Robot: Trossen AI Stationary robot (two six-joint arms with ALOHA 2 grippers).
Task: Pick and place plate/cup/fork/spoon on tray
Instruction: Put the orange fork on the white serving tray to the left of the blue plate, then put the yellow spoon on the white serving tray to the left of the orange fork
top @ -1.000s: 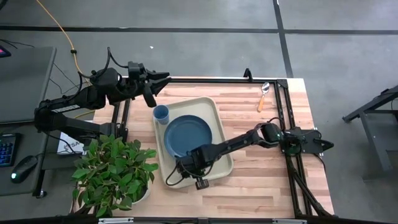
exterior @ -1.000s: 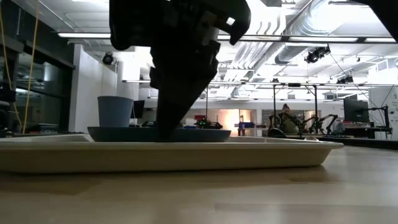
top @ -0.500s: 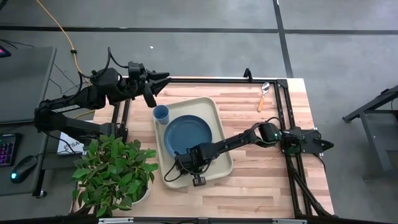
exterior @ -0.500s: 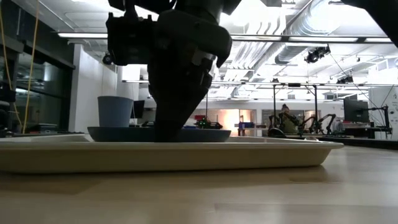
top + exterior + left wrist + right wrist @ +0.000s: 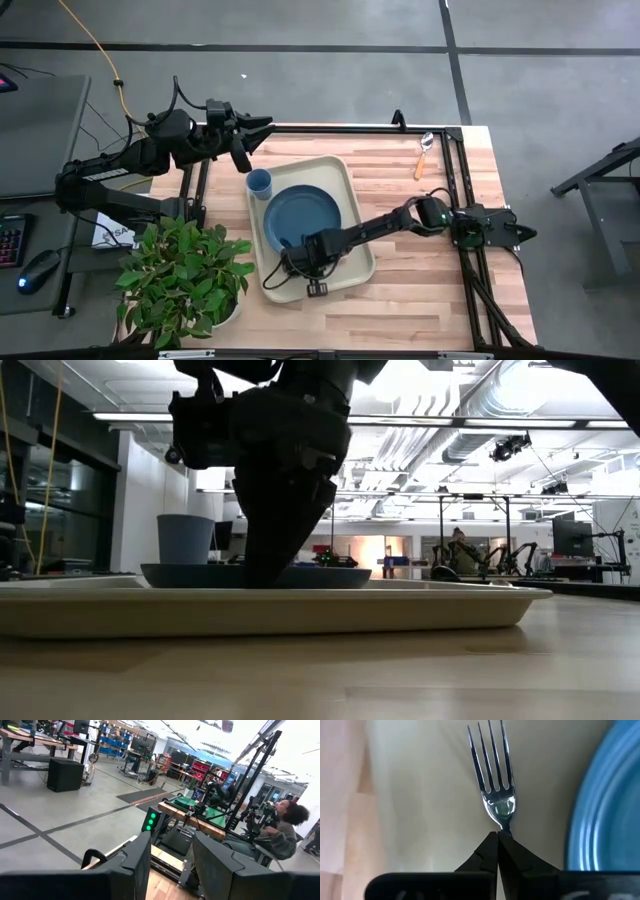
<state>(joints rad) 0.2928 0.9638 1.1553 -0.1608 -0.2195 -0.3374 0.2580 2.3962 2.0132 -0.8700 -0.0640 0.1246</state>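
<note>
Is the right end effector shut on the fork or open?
Shut on the fork: the right end effector's fingers meet at its neck, over the tray.

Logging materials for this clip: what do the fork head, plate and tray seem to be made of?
Fork head: polished metal, judging by its mirror-like glints; it is pinched in the right gripper. Plate: probably glazed ceramic or melamine, smooth slate-blue with a soft sheen on its ringed rim. Tray: likely plastic, matte beige with moulded rounded corners and a raised lip.

Leafy potted plant [image 5: 183, 273] at table's corner, keyboard [image 5: 10, 240], mouse [image 5: 40, 266], seated person [image 5: 280, 832].
</note>
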